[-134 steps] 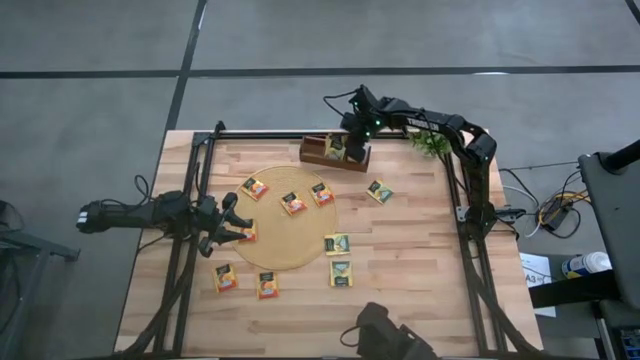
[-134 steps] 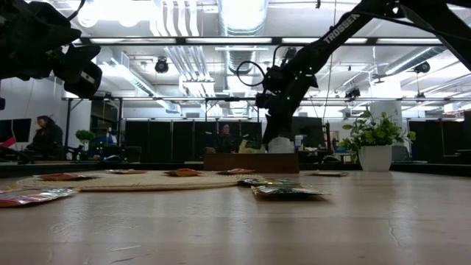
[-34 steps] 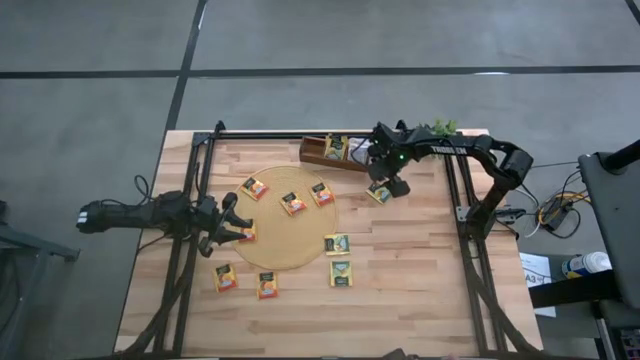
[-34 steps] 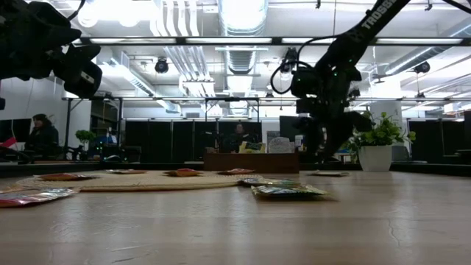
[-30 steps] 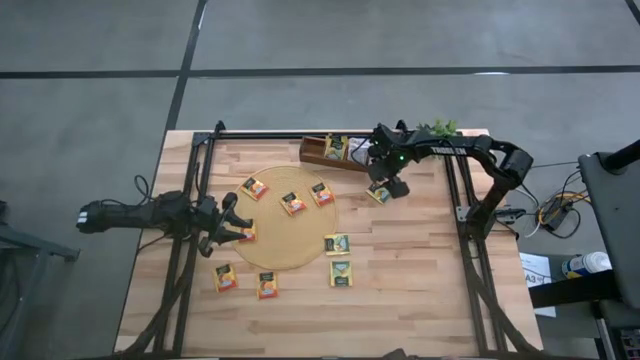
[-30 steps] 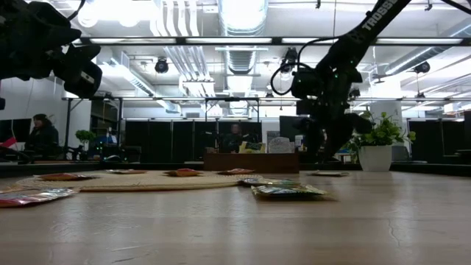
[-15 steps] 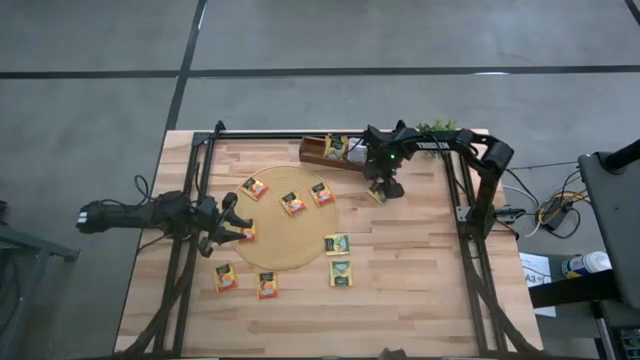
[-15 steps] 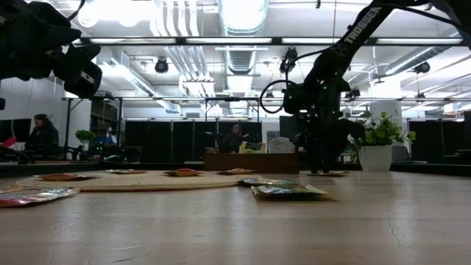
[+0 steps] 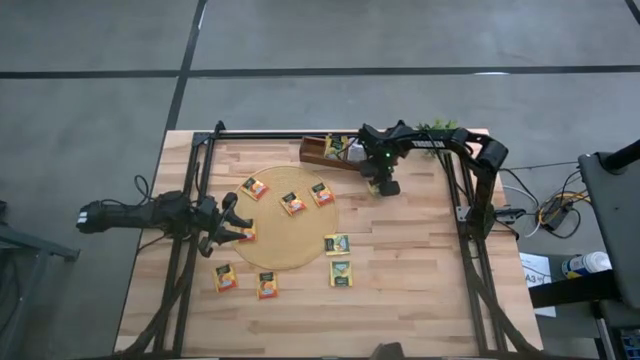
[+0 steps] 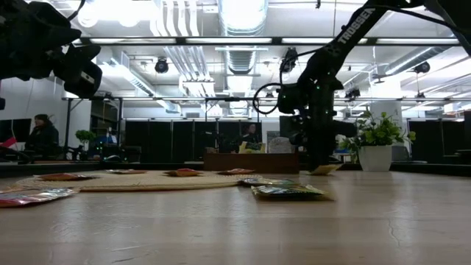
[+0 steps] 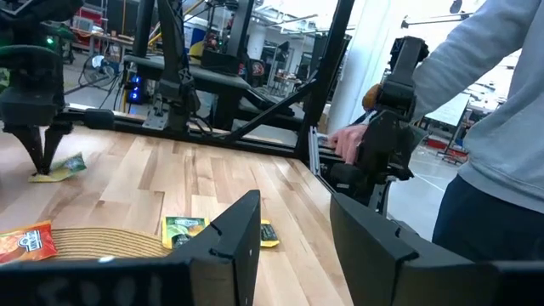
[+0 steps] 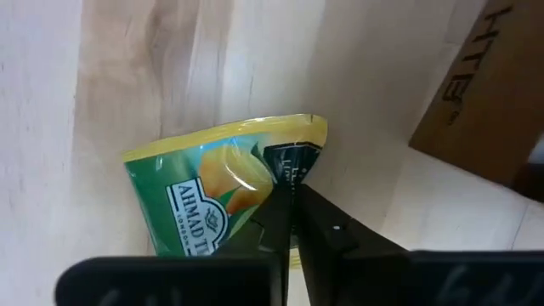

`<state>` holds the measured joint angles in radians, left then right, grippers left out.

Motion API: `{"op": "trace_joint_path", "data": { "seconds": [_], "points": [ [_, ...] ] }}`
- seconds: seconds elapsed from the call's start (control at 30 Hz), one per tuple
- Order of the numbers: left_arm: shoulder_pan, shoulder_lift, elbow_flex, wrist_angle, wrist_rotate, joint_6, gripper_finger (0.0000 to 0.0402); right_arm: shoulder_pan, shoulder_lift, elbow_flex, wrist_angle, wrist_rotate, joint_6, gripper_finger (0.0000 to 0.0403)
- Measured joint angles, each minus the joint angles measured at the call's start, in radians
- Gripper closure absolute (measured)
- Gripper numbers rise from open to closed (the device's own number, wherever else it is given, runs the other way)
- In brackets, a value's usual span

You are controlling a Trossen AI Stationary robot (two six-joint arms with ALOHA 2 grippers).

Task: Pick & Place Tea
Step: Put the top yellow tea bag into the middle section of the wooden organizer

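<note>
Your right tool [image 12: 293,223] was clamped shut on the edge of a green-yellow tea sachet [image 12: 223,197], just beside the brown wooden tray [image 9: 330,152] at the far side of the bench [image 9: 410,280]. The right wrist view showed the pinch directly, with the fingertips meeting on the sachet's dark-printed edge. The high view showed the tool [image 9: 384,186] over that spot, the sachet being mostly covered by it. The low view showed the sachet [image 10: 324,169] tilted, one edge raised off the bench under the tool [image 10: 318,163].

Your left tool [image 9: 238,222] hung over the near-left rim of the round tan mat [image 9: 300,235], with its fingers [image 11: 234,234] standing part-way apart and nothing between them. The left wrist view also showed a person's sleeve [image 11: 484,93] at the bench's edge, which no other view showed.

One second before, the right tool stood wider and a little farther right over the flat sachet; it had since closed. The left arm had not moved.

The remaining sachets lay flat:
- four orange ones [image 9: 292,203] on the mat;
- two green-yellow ones [image 9: 339,272] at its near-right rim;
- two orange ones [image 9: 226,277] on bare wood in front of it.

One sachet [image 9: 334,148] stood in the tray. Behind the bench you had a potted plant [image 10: 374,136] and a dim open workshop with strip lights.
</note>
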<state>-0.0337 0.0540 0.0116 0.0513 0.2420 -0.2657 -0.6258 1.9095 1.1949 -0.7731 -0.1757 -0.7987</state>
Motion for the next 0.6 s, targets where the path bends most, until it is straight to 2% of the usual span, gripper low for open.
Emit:
{"op": "trace_joint_path", "data": {
  "seconds": [0.43,0.6],
  "points": [
    [0.000,0.000,0.000,0.000,0.000,0.000,0.0264,0.046,-0.073,0.167,-0.006,-0.011,0.095,0.0395],
    [0.000,0.000,0.000,0.000,0.000,0.000,0.0264,0.071,-0.080,0.263,0.096,0.035,0.221,0.0395]
  ]
}}
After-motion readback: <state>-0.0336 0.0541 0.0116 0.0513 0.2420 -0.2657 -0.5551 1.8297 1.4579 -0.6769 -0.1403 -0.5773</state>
